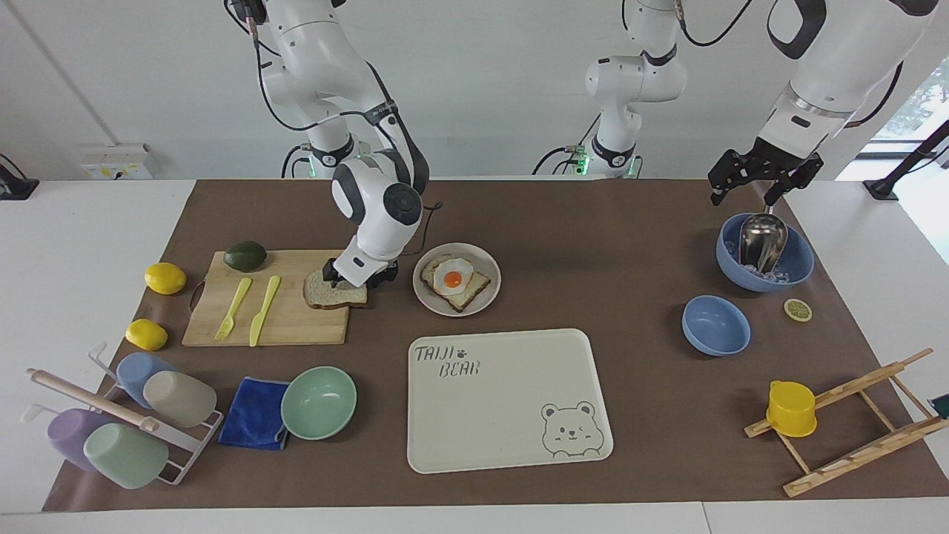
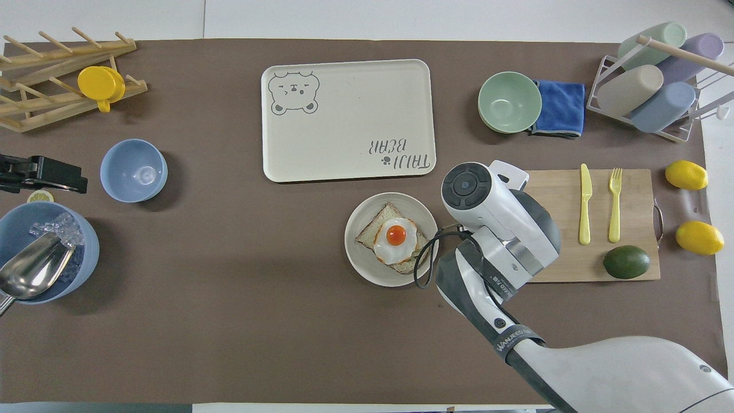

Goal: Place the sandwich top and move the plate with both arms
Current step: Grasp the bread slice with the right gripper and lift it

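Note:
The sandwich top (image 1: 325, 297), a plain bread slice, lies on the wooden cutting board (image 1: 296, 326) at its end toward the plate. My right gripper (image 1: 357, 279) is down at the slice's edge nearer the robots, touching or just above it. In the overhead view the right arm (image 2: 499, 218) hides the slice. The beige plate (image 1: 426, 299) stands beside the board and holds toast with a fried egg (image 1: 454, 281); it also shows in the overhead view (image 2: 356, 258). My left gripper (image 1: 764, 182) waits, open and empty, high above the table, beside the blue ice bowl (image 1: 801, 259).
The cream bear tray (image 1: 511, 415) lies farther from the robots than the plate. A yellow knife (image 1: 264, 308), a fork (image 1: 233, 308) and an avocado (image 1: 245, 255) are on the board. A mint bowl (image 1: 319, 403), a blue cloth (image 1: 256, 412) and a small blue bowl (image 1: 715, 325) stand around.

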